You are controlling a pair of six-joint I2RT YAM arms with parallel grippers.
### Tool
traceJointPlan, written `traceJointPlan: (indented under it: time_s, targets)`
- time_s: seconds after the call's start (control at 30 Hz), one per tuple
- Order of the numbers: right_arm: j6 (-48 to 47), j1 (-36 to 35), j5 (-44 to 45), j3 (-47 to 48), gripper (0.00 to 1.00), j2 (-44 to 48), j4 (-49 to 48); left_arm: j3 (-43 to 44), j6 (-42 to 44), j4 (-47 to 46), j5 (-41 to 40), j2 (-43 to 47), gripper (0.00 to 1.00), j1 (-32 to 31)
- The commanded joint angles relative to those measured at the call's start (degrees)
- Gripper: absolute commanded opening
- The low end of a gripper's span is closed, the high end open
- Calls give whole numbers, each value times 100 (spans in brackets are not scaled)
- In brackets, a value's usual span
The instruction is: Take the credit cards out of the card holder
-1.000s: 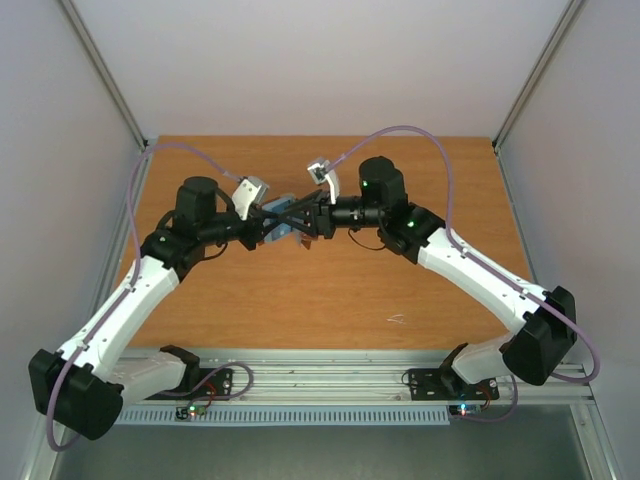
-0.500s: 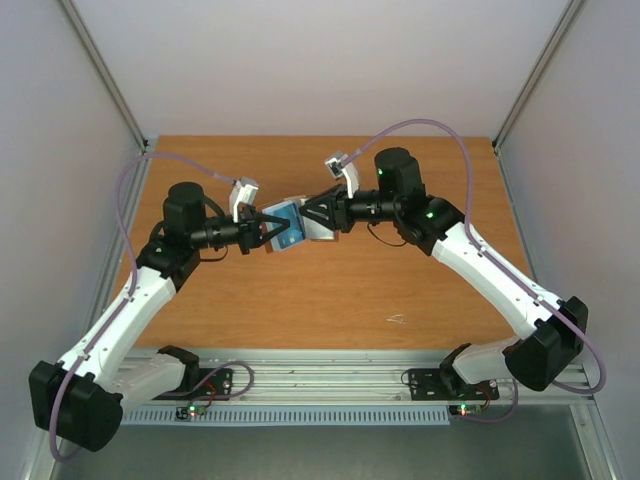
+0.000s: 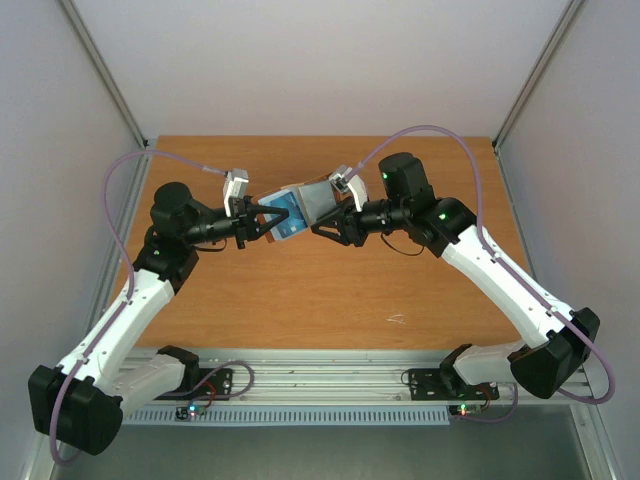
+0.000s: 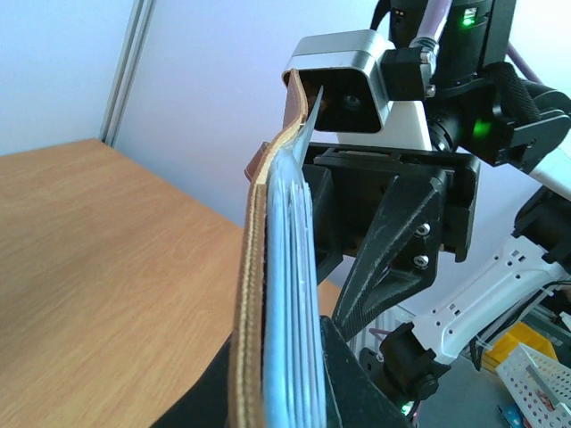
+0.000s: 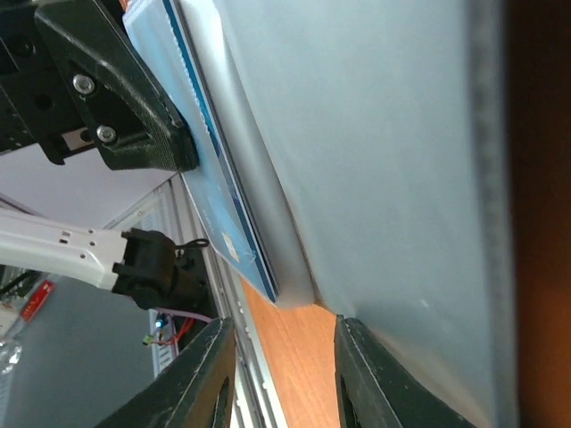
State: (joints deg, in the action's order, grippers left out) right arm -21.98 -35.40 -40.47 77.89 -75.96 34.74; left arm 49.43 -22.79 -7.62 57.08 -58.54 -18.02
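Observation:
Above the middle of the table, the brown card holder (image 3: 312, 199) is held open and off the surface. My left gripper (image 3: 262, 222) is shut on its left half. The left wrist view shows the card holder (image 4: 250, 267) edge-on, brown leather outside and pale blue layers inside, rising from the left gripper (image 4: 277, 401). A blue credit card (image 3: 283, 216) sticks out of a pocket; the other cards are hidden. My right gripper (image 3: 322, 228) stands open just below the grey inner flap (image 5: 401, 160). Only the table shows between its jaws, with the blue card (image 5: 210, 196) beside them.
The wooden table (image 3: 330, 290) is walled in by white panels on three sides. An aluminium rail (image 3: 330, 365) runs along the near edge, and a small white mark (image 3: 397, 320) lies near the front right. Both arms meet over the middle.
My left arm has risen with the card holder. The right gripper has moved to the right, still open. The holder now hangs wider open.

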Motion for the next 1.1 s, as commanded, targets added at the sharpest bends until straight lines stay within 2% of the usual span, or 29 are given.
traceJointPlan:
  time_s: [0.0, 0.3, 0.63, 0.73, 0.87, 0.97, 1.07]
  targets:
    - [41, 15, -231, 260, 31, 13, -37, 32, -80, -865, 418, 103, 0, -39]
    - [245, -124, -703, 535, 23, -359, -613, -51, -58, -1073, 470, 137, 0, -86]
    - [388, -145, -1332, 481, 4, -427, -1000, -106, -94, -1146, 488, 133, 0, -92]
    - [378, -150, -1336, 512, 2, -415, -965, -124, -101, -1169, 488, 135, 0, -89]
    - [475, -207, -1448, 530, 1, -493, -1131, -165, -82, -1198, 481, 112, 0, -104]
    - [379, -374, -1330, 736, 12, -703, -961, -187, -51, -1219, 463, 93, 0, -161]
    - [353, -441, -1397, 784, 12, -752, -1019, -188, -34, -1220, 463, 104, 0, -168]
